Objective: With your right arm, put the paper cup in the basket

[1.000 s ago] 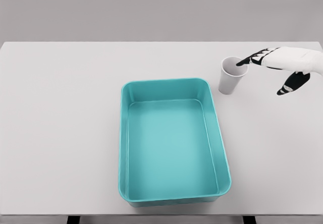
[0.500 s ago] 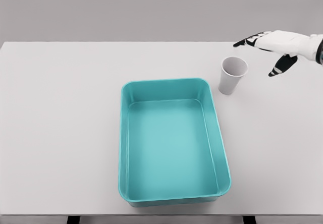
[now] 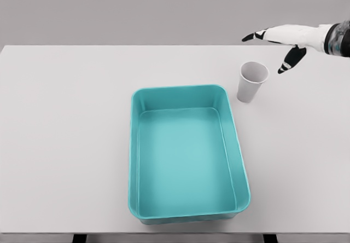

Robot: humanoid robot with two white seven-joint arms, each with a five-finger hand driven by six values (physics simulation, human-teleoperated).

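A white paper cup (image 3: 251, 81) stands upright on the table, just right of the basket's far right corner. The teal basket (image 3: 187, 91) sits in the middle of the table with nothing inside it. My right hand (image 3: 270, 46) hovers above and behind the cup, fingers spread and thumb hanging down, holding nothing. It does not touch the cup. The left arm is out of view.
The white table (image 3: 65, 133) spans the whole view, with its front edge at the bottom and its far edge against a grey wall behind the hand.
My right hand has lifted away from the cup's rim and moved up and toward the far edge of the table. The cup and basket have stayed put.
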